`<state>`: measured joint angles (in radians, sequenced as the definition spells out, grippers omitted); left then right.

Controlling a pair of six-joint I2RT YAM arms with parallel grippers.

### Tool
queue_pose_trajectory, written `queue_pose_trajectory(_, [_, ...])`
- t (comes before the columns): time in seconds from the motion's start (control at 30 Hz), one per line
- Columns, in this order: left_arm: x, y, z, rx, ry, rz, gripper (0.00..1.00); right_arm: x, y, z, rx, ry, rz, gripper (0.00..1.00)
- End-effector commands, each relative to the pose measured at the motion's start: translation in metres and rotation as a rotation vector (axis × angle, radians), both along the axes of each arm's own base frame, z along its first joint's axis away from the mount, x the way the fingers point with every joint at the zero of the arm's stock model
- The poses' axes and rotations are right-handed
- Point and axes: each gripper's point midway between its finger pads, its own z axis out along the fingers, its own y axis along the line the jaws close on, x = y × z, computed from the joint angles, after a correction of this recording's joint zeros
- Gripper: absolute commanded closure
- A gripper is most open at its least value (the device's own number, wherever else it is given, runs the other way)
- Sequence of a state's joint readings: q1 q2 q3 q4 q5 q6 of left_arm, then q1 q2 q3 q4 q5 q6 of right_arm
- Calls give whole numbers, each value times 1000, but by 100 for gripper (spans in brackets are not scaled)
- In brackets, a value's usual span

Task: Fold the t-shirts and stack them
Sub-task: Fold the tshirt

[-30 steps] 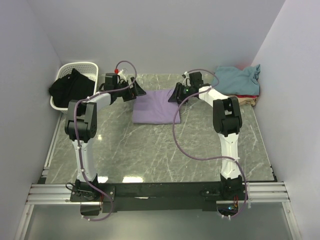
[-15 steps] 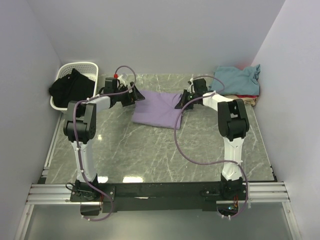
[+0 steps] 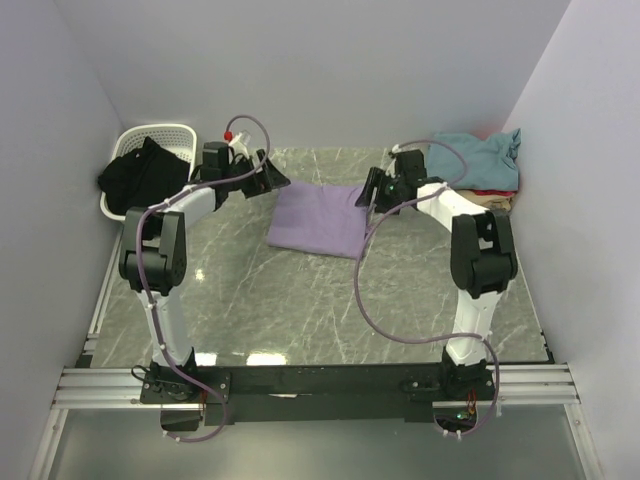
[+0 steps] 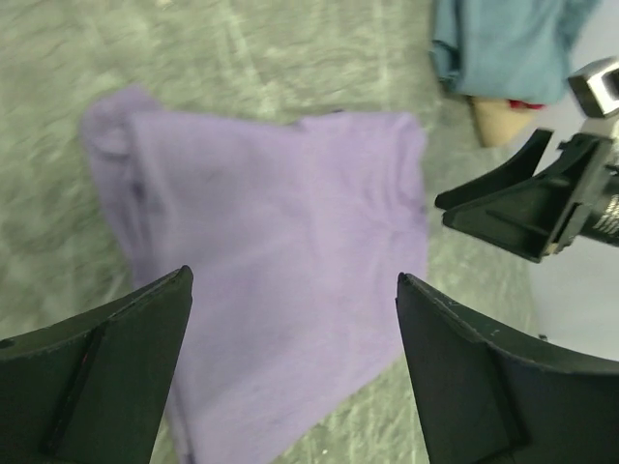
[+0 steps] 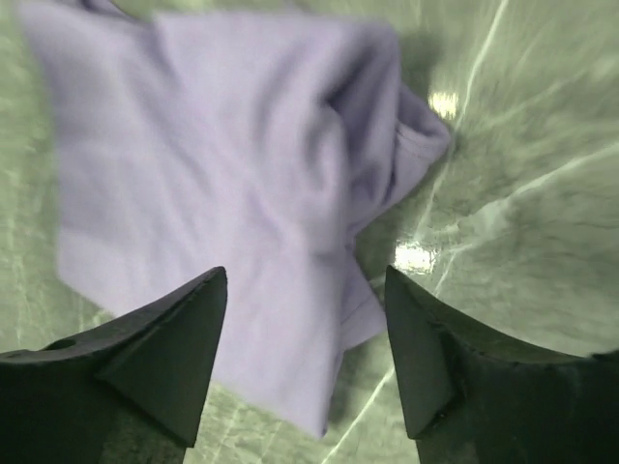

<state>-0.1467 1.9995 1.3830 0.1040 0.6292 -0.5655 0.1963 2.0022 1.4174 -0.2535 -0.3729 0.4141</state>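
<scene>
Just now released: lifted off the far corners of the lavender t-shirt (image 3: 315, 218), with left claw (image 3: 271, 178) and right claw (image 3: 369, 190) spread wide and pinching nothing. Nudged slightly farther from the white basket (image 3: 160, 133) than a second ago, and turned a touch. Left folded flat on the desk (image 3: 300, 300), right of the basket and well apart from it. Probably fold done, ready for moving onto the teal-topped pile (image 3: 470, 158), farther still from the basket. Laid with long axis running away from the basket, slightly skewed. Cannot tell which end holds the collar.
</scene>
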Motion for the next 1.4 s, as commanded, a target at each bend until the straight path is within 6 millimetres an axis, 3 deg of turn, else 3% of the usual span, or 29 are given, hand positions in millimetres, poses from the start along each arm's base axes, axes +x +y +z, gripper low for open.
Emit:
queue_pose_trajectory(0.0, [7,-31,52,-60,-133,-127,9,19,-15,68,-52,-187,-35,26])
queue_pose_trajectory(0.03, [8,-39,44,-63,-118,-143,9,20,-14,74,-47,-200,-33,26])
queue_pose_trajectory(0.1, [7,-53,49,-112,-122,-193,9,22,-6,79,-7,-212,-3,28])
queue_pose_trajectory(0.13, [8,-61,39,-127,-101,-210,10,24,-2,73,8,-199,15,31])
queue_pose_trajectory(0.2, [12,-72,45,-170,-118,-234,10,32,9,78,57,-205,39,38])
queue_pose_trajectory(0.23, [12,-78,34,-183,-98,-251,10,35,18,73,98,-185,77,41])
queue_pose_trajectory(0.3, [15,-87,40,-229,-104,-287,11,40,28,71,154,-175,97,46])
queue_pose_trajectory(0.33, [17,-90,26,-236,-76,-295,11,39,36,65,191,-154,128,47])
queue_pose_trajectory(0.53, [24,-95,1,-254,-43,-314,13,47,52,45,287,-91,155,51])
queue_pose_trajectory(0.67, [28,-90,-17,-217,-27,-290,13,49,46,23,246,-48,122,53])
queue_pose_trajectory(1.0, [40,-68,-33,-132,-31,-234,12,66,-1,-27,-10,1,-62,53])
queue_pose_trajectory(1.37, [51,-35,-43,-43,-36,-151,12,67,-23,-32,-97,23,-158,55])
